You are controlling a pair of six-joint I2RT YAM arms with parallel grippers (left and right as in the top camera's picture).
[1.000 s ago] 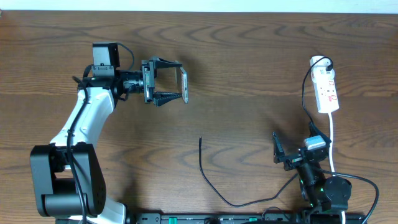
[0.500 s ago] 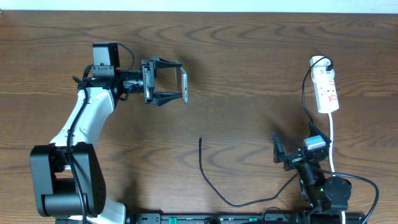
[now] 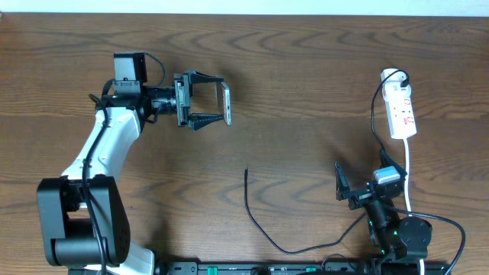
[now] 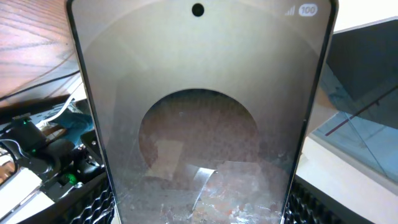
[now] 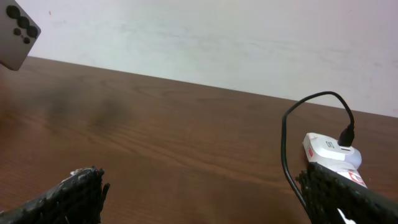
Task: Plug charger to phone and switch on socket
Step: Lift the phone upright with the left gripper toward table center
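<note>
At table's left-rear, left gripper (image 3: 219, 100) grips the phone (image 3: 227, 104) across wide-set jaws, holding it on edge, screen toward the wrist camera. Front right, right gripper (image 3: 365, 178) stands fully spread, empty, near the socket (image 3: 403, 113). Plug tip of charger (image 3: 246, 187) lies loose mid-table.

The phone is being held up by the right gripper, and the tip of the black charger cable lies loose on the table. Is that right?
Almost. The overhead view shows the phone held up by the left gripper, not the right one. The right gripper is open and holds nothing. The tip of the black charger cable does lie loose on the table.
</note>
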